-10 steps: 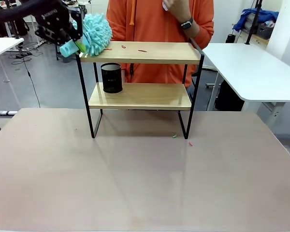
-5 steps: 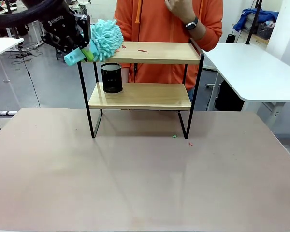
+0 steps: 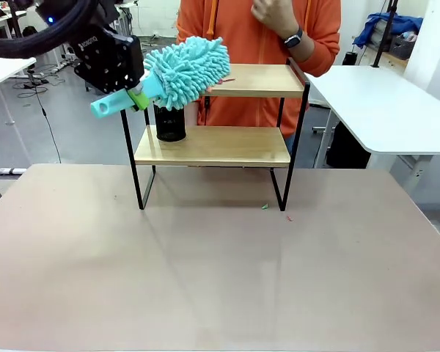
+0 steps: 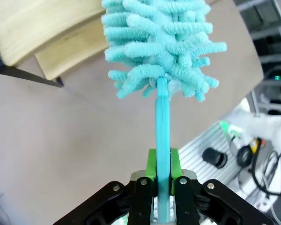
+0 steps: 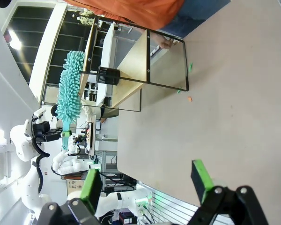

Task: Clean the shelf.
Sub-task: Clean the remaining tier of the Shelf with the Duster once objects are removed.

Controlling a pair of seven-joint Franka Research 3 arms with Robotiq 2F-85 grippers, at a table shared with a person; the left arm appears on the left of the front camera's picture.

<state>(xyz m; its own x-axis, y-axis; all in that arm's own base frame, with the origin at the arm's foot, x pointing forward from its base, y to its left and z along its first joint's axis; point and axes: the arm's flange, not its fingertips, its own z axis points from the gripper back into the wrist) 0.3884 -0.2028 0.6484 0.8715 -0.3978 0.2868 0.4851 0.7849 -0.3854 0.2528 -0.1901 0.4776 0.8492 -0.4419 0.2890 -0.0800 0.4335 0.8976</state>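
The shelf (image 3: 258, 81) is a two-tier rack of light wooden boards in a thin black frame, standing at the table's far side. My left gripper (image 3: 134, 94) is shut on the teal handle of a fluffy teal duster (image 3: 187, 68). The duster head lies over the left half of the top board. A small red scrap (image 3: 228, 79) lies just right of the head. In the left wrist view the fingers (image 4: 143, 187) clamp the handle, with the duster head (image 4: 159, 42) beyond them and the shelf boards (image 4: 33, 28) behind. My right gripper (image 5: 147, 183) is open and empty, above the table and far from the shelf (image 5: 131, 63).
A black cup (image 3: 170, 119) stands at the left of the lower board. A person in an orange top (image 3: 257, 37) stands right behind the shelf. A green scrap (image 3: 264, 207) and a red scrap (image 3: 288, 218) lie on the table by the shelf's right leg. A white table (image 3: 381, 103) stands to the right.
My left gripper has moved right and slightly down, dragging the duster head from the top board's left end toward its middle. The red scraps at the left are now covered by the head.
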